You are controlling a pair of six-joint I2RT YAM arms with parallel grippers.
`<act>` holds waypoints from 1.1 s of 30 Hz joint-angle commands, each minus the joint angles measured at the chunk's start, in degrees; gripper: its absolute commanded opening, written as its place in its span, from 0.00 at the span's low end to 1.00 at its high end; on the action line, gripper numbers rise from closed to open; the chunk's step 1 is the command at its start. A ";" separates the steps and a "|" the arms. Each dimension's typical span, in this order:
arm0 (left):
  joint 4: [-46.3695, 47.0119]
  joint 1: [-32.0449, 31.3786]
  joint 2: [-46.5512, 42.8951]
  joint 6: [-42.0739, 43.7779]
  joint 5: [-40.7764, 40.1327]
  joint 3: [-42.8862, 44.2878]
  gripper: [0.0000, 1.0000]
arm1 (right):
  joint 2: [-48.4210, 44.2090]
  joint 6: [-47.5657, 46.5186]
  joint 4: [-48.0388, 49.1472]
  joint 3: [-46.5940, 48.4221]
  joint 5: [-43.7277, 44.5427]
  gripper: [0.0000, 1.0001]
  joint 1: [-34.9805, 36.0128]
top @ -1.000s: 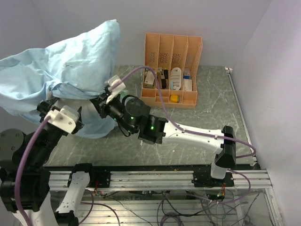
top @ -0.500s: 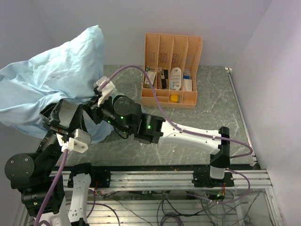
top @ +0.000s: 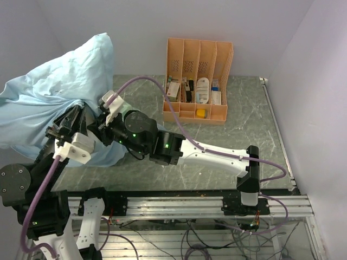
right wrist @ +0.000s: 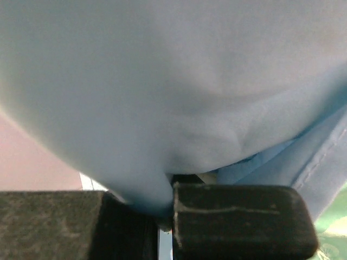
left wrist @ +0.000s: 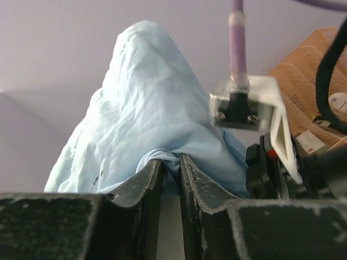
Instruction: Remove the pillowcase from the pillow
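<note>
Left of the orange file rack (top: 198, 81), seen from above, the pillowcase (top: 54, 95) rises as a big, bulging, light blue bundle over the far-left end of the worktop (top: 244, 130); its top corner points up, well short of the rack's left wall; the left claw (top: 66, 125) sits under the bundle, farther from the rack, and the right claw (top: 102, 123) meets the cloth on the side nearer the rack, the two close together; from this height we cannot tell how either claw stands, since cloth and wrists cover the tips; the rack stands at the back of the worktop with small items in its slots.

From the left wrist, the rack (left wrist: 320, 59) shows at the right edge; away from it, the pillowcase (left wrist: 146, 92) towers as a wrinkled blue peak; the left claw (left wrist: 169, 162) is closed on a small fold of that cloth, its two dark fingers (left wrist: 142, 187) nearly meeting around the pinch; the other arm's white camera mount (left wrist: 255, 103) sits between the pinch and the rack.

From the right wrist, the smooth blue pillowcase (right wrist: 162, 81) fills nearly the whole picture; the right claw (right wrist: 165, 216) is clamped on a tuck of it, with a hemmed edge (right wrist: 320, 157) running at the right; we cannot make out the pillow's own fabric in any view.
</note>
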 commanded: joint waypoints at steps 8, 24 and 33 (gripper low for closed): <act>3.56 0.64 6.14 -21.79 4.08 10.69 0.24 | -6.10 -10.50 15.94 -13.85 -10.11 0.00 4.96; -1.55 0.62 10.54 -26.80 1.44 16.71 0.21 | -24.46 -12.88 24.07 -44.19 -9.74 0.00 5.17; -1.58 0.64 11.26 -29.33 -2.27 16.33 0.22 | -29.03 -13.32 23.92 -50.03 -8.40 0.00 5.91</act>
